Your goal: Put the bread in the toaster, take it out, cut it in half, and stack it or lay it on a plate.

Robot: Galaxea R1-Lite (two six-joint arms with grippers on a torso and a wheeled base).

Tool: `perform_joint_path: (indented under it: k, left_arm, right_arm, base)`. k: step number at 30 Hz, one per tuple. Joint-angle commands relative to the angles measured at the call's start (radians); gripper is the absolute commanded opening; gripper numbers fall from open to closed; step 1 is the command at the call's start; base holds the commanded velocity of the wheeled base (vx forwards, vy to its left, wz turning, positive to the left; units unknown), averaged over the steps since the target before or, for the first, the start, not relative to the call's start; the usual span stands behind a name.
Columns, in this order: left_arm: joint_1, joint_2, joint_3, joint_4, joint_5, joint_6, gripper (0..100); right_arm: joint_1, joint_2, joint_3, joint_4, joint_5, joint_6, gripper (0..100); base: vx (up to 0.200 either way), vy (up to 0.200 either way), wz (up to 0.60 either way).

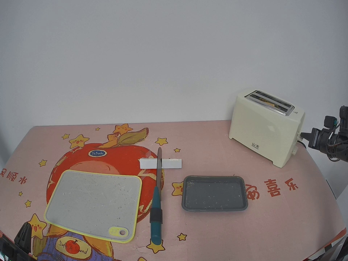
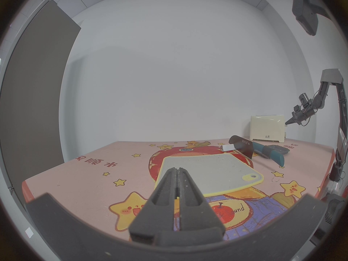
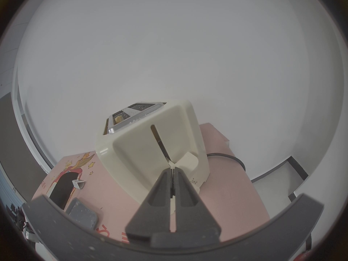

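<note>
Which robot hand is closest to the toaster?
The right gripper: its tip is at the toaster's side lever. The left gripper is far off, near the board.

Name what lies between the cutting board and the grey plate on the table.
A teal-handled knife lies between the cutting board and the grey plate, apart from both, its blade crossing a white strip. The head view shows this.

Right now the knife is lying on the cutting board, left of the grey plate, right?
Not on it: the head view shows the knife lying on the table beside the cutting board, left of the grey plate.
</note>
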Motion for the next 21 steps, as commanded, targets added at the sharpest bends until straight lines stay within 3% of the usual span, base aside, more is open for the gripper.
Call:
perform_joint_path:
  k: [1,5,21]
  left_arm:
    - [0.000,0.001,0.016,0.000,0.000,0.000,0]
    - [0.000,0.001,0.016,0.000,-0.001,0.000,0]
    - [0.000,0.001,0.016,0.000,0.000,0.000,0]
  right_arm:
    - [0.003,0.030,0.002,0.000,-0.014,-0.004,0]
    - [0.003,0.037,0.002,0.000,-0.024,-0.030,0]
    - [0.004,0.027,0.008,-0.004,-0.024,-0.031,0]
  base:
    - [0.000,0.000,0.00]
    - [0.000,0.000,0.00]
    - [0.000,0.000,0.00]
